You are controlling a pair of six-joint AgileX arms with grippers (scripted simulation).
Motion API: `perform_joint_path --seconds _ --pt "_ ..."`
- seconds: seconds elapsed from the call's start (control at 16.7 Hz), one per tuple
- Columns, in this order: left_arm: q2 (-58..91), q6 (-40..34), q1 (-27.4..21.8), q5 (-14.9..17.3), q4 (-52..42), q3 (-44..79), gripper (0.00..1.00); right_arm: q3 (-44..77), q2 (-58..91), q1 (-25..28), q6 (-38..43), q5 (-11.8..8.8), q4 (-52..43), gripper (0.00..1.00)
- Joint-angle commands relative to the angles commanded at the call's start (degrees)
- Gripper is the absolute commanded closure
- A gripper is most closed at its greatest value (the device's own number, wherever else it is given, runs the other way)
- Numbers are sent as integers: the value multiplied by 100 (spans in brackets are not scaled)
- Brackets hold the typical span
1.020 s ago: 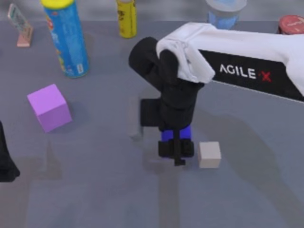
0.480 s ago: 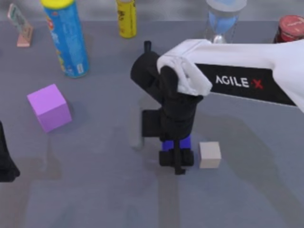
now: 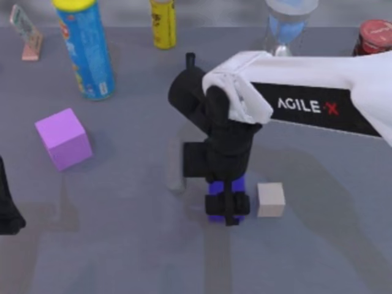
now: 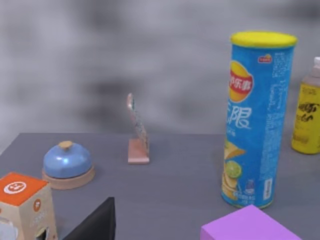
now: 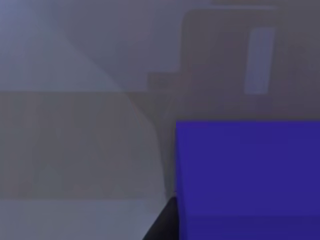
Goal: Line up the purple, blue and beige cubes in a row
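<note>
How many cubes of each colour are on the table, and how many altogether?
Purple cube: 1
Blue cube: 1, under the right gripper
Beige cube: 1
Total: 3

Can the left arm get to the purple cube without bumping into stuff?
Probably yes. The left gripper sits at the table's left edge, and the purple cube stands close by with only bare table between them. The chips can stands behind the cube, out of the way.
</note>
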Motion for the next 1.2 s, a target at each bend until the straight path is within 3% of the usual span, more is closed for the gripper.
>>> perform_joint_path --seconds 0.18,0.24,0.78,1.2 --pt "0 0 0 0 0 0 0 0 0 0 0 0 0 2" --pt "0 0 0 0 0 0 0 0 0 0 0 0 0 0" --pt "0 0 0 0 0 0 0 16 -7 -8 3 -1 -20 0" --pt "0 0 0 0 0 0 0 815 -292 39 -30 -3 -1141 0"
